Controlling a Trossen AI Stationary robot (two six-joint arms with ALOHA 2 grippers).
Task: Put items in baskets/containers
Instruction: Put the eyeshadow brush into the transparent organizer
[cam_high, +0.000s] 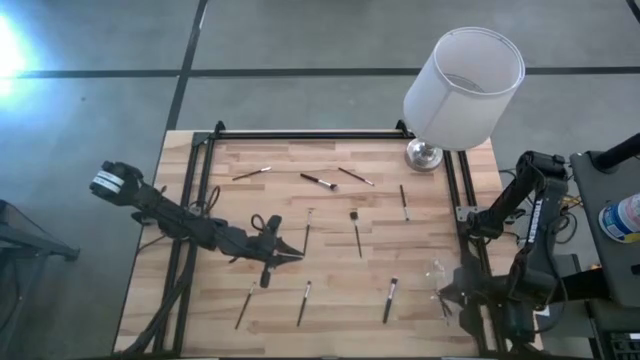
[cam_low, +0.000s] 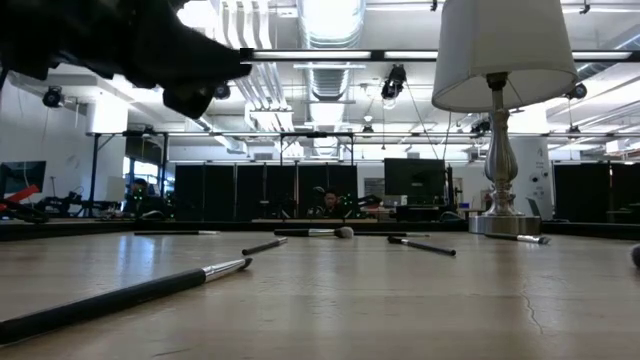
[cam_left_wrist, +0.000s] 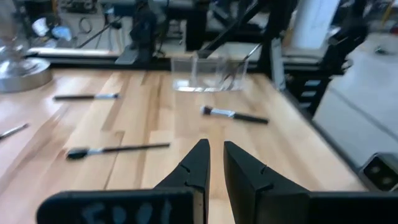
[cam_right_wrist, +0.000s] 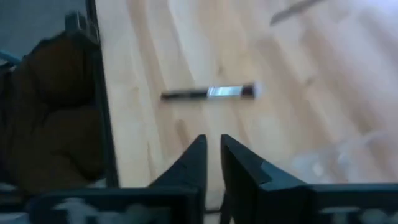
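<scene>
Several thin brushes lie flat and scattered on the wooden table (cam_high: 330, 210), among them one (cam_high: 356, 232) at the centre and one (cam_high: 390, 300) near the front. The clear container (cam_left_wrist: 208, 73) stands near the table's right edge (cam_high: 440, 270), hard to make out. My left gripper (cam_high: 297, 255) hovers over the table's centre-left, shut and holding nothing (cam_left_wrist: 216, 149), beside a brush (cam_high: 307, 235). My right gripper (cam_high: 447, 293) hovers at the right edge next to the container, shut and empty (cam_right_wrist: 213, 142), with a brush (cam_right_wrist: 208, 93) on the table ahead of it.
A table lamp with a big white shade (cam_high: 465, 85) stands on its metal base (cam_high: 424, 155) at the far right corner. Black rails (cam_high: 205, 180) run along the table's left, far and right edges. Bare wood shows between the brushes.
</scene>
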